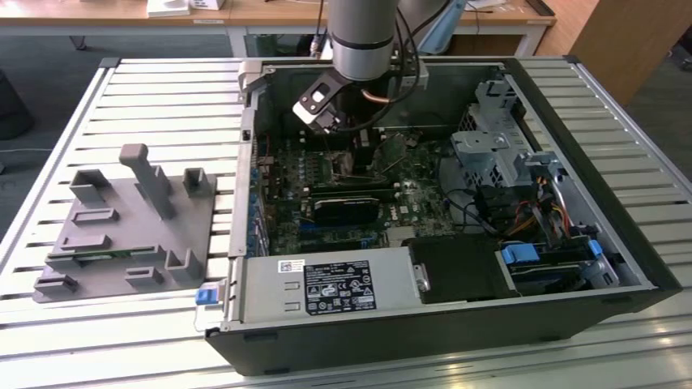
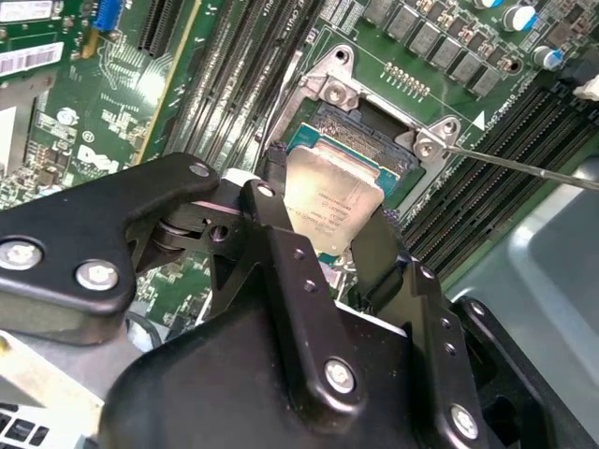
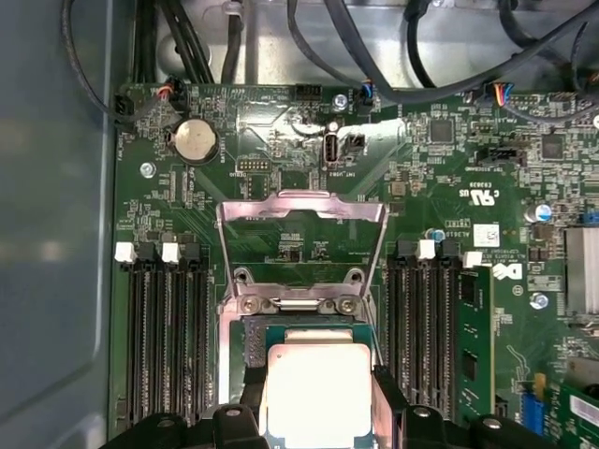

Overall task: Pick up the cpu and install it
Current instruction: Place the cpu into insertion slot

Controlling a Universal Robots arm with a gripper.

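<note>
Between the black fingers [image 2: 374,253] of the gripper [image 2: 326,224], pinched by two opposite edges: the cpu [image 2: 332,187], silver-grey top facing up, thin green rim showing. Same grip in the first wrist view, cpu [image 3: 318,388] level between the gripper [image 3: 320,412] tips.

Directly beneath the chip, the open processor socket [image 3: 281,339] on the green motherboard [image 3: 440,187], with the metal load plate [image 3: 301,208] standing raised at the socket's far end. Contact between chip and socket impossible to judge. Just beside the socket frame, a thin retention lever [image 2: 524,166] standing clear.

Flanking the socket, black memory slots [image 3: 164,346] on both sides, with one green memory stick [image 3: 477,346] seated in the slot farthest from the socket on one side. Beyond the load plate, a round coin cell battery [image 3: 195,140].

Upper centre of the exterior view: grey arm [image 1: 362,36] reaching down into an open computer case [image 1: 433,344] laid on its side, gripper [image 1: 348,154] low over the board. Along the case's near wall, a power supply [image 1: 324,288]. Under the case, a slatted metal table [image 1: 162,89]. At the exterior view's left, well apart from the arm, a grey plastic parts fixture [image 1: 119,235].
</note>
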